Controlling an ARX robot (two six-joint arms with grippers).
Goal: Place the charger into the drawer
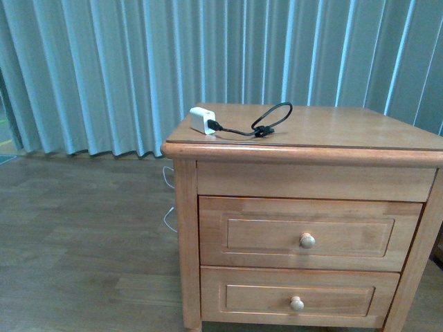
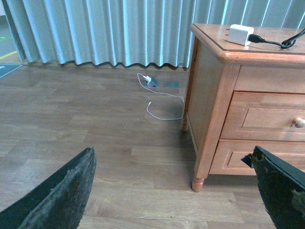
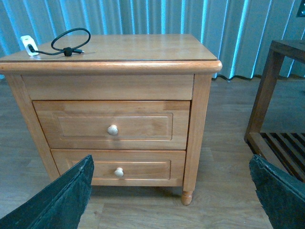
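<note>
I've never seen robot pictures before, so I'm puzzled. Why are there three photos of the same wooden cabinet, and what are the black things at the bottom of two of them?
All three come from cameras on one robot with two arms. The first camera sits on its body and looks straight ahead at the cabinet. The other two sit on its wrists, so each one looks out past its own claw. The black shapes are the claw fingers: the left gripper in one picture and the right gripper in the other. Both are wide open and hold nothing. On top of the cabinet lies a small white charger, with its black cable looped beside it. Both drawers are shut. The upper drawer is where the charger should go, but it is not picked up yet.
</note>
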